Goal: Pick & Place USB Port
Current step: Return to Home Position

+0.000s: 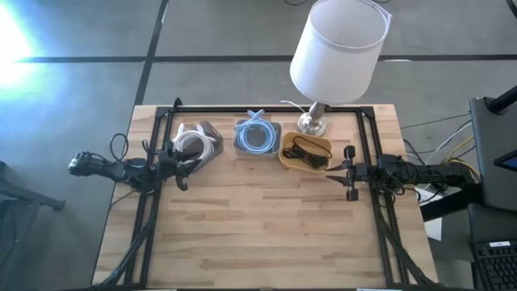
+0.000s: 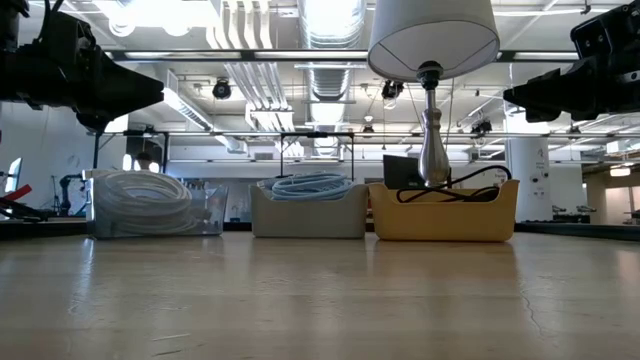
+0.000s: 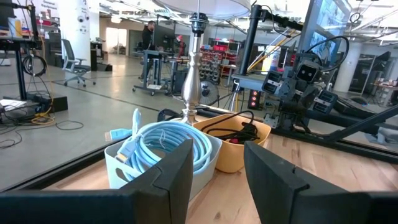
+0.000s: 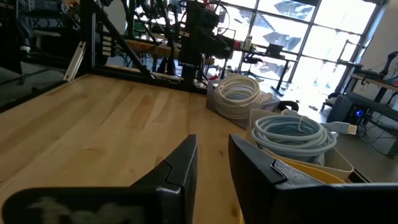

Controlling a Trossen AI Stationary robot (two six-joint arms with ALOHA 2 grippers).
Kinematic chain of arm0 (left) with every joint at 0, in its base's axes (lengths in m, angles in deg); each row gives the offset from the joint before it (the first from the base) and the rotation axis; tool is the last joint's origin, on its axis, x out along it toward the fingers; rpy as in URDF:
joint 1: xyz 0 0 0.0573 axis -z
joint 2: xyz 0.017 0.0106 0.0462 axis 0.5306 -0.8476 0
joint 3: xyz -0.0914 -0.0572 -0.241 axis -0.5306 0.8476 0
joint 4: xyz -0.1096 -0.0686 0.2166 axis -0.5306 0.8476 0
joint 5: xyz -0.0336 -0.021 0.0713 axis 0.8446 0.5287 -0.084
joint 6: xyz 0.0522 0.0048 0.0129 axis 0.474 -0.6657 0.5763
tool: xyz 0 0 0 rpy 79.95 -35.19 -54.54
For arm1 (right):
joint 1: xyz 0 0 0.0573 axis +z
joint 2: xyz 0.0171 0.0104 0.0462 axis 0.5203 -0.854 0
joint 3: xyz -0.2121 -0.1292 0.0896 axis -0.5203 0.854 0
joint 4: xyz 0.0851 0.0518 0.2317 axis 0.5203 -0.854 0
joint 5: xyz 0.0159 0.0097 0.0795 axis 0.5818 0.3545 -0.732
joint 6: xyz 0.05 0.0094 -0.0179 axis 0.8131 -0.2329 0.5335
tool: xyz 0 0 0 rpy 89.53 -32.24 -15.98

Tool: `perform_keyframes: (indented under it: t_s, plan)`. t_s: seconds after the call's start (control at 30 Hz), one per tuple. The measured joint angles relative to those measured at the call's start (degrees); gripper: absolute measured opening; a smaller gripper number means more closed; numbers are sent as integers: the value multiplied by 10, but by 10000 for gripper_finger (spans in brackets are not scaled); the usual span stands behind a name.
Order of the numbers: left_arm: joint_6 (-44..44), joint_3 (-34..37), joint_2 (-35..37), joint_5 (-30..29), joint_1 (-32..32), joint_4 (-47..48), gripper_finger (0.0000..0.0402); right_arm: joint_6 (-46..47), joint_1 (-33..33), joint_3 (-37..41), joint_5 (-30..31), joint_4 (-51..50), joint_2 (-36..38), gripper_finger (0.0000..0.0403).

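Overhead, a light wooden table (image 1: 266, 234) carries three small bins in a row along its far edge. A clear plastic bin (image 2: 212, 212) holds coiled white cable (image 1: 192, 144). A grey bin (image 2: 308, 216) holds coiled pale-blue cable (image 1: 258, 137). A yellow oval bin (image 2: 445, 222) holds the black USB cable (image 1: 305, 153).

A white-shaded lamp (image 1: 338, 48) stands just behind the yellow bin.

No loose cable shows on the table, so the sorting looks finished; only parking the arms seems left.

The left gripper (image 1: 184, 167) hovers beside the clear bin, jaws apart and empty. The right gripper (image 1: 349, 172) hovers near the yellow bin, jaws narrowly parted and holding nothing.
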Motion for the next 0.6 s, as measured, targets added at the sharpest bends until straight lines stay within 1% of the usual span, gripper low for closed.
perform_keyframes:
  t_s: [0.37,0.6]
  plan:
    - [0,0,0,0,0,0,147,0,0,0,0,0,0,68]
    - [0,0,0,0,0,0,147,0,0,0,0,0,0,76]
